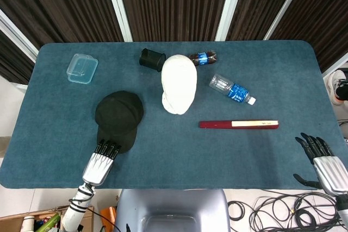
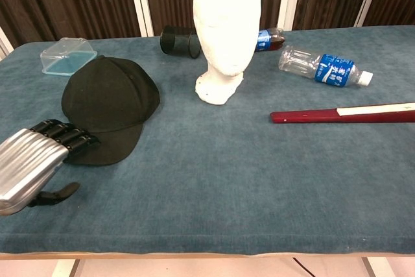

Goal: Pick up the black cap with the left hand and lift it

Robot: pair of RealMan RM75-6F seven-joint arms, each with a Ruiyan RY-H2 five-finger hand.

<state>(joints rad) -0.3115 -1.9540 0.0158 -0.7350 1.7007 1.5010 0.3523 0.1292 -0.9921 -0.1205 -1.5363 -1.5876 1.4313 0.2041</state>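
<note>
My left hand (image 1: 99, 162) sits low at the near edge of the desk (image 1: 163, 150), its fingers (image 2: 68, 135) stretched forward and slightly apart, holding nothing. From the chest view the fingertips lie over the near edge of the black cap's (image 1: 118, 113) brim; I cannot tell whether they actually press on it. The thumb hangs beneath, apart from the fingers. The cap rests flat on the desk, brim pointing toward me, crown further back, left of centre.

My right hand (image 1: 324, 161) is off at the far right, over the desk's near corner, fingers spread and empty; only the head view shows it.

Past the cap, the white mannequin head (image 2: 226, 25) stands upright mid-desk. Behind it a dark cup (image 1: 151, 59) lies on its side, with a cola bottle (image 1: 203, 57) just right of the head. A water bottle (image 2: 322, 69) with a blue label lies further right, and nearer me a long red strip with a pale end (image 1: 238, 124). A clear plastic box (image 1: 82, 68) sits at the back left.
</note>
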